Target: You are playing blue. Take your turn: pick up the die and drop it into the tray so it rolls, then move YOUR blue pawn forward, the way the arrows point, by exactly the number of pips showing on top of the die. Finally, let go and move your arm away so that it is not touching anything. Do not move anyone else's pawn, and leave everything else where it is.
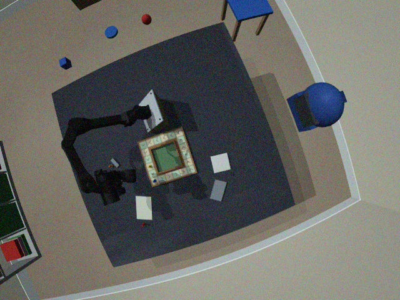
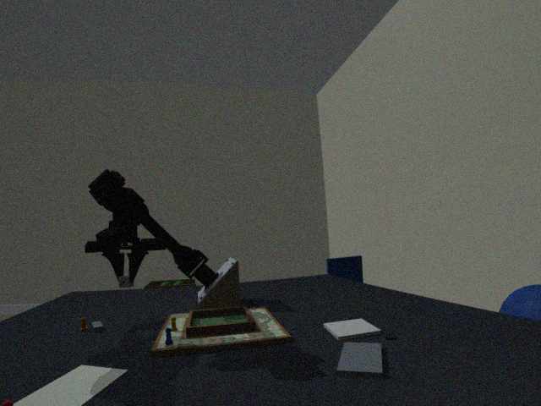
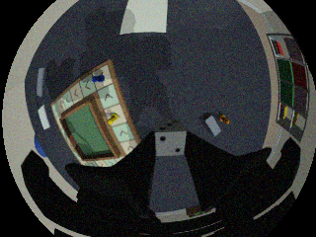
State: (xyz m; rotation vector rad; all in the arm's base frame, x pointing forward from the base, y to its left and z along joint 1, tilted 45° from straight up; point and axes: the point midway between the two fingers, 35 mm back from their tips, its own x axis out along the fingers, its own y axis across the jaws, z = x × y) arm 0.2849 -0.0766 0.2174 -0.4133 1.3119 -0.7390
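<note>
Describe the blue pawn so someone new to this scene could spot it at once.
Find the square game board with the green sunken tray in the middle of the dark table. The blue pawn stands on the board's corner square closest to the gripper. The yellow pawn standing nearby on the same edge differs only in colour.
</note>
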